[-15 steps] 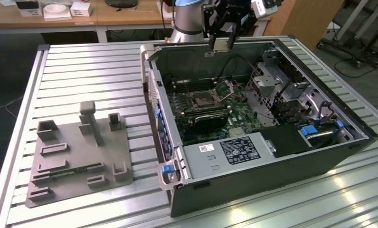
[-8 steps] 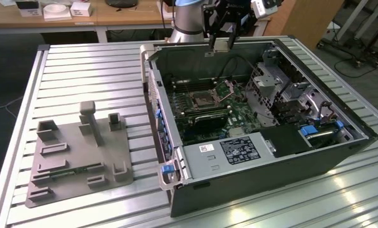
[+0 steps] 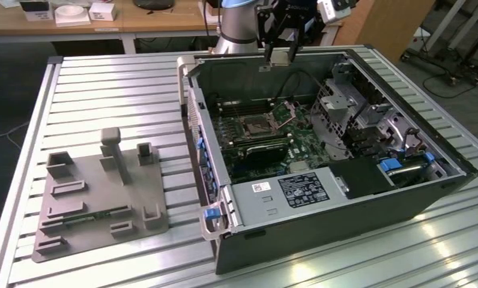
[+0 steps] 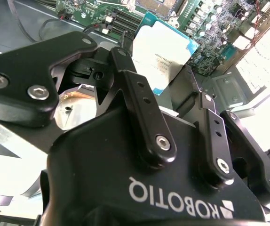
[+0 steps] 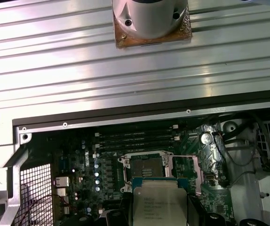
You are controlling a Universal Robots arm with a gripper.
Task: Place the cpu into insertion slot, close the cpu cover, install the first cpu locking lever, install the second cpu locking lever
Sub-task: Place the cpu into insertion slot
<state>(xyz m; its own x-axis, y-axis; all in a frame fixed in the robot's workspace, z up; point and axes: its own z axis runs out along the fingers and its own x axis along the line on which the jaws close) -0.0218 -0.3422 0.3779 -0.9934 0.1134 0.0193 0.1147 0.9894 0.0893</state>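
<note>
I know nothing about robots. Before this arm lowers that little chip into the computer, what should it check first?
1. Small square silvery-grey cpu clamped in the black gripper: ok.
2. Square dark-centred, metal-rimmed insertion slot empty: ok.
3. Thin silvery hinged cpu cover swung open, off the slot: ok.
4. Cpu seated in the slot: not ok, it hangs above the green circuit board.
5. Cpu's corners matched to the slot: cannot tell.
</note>
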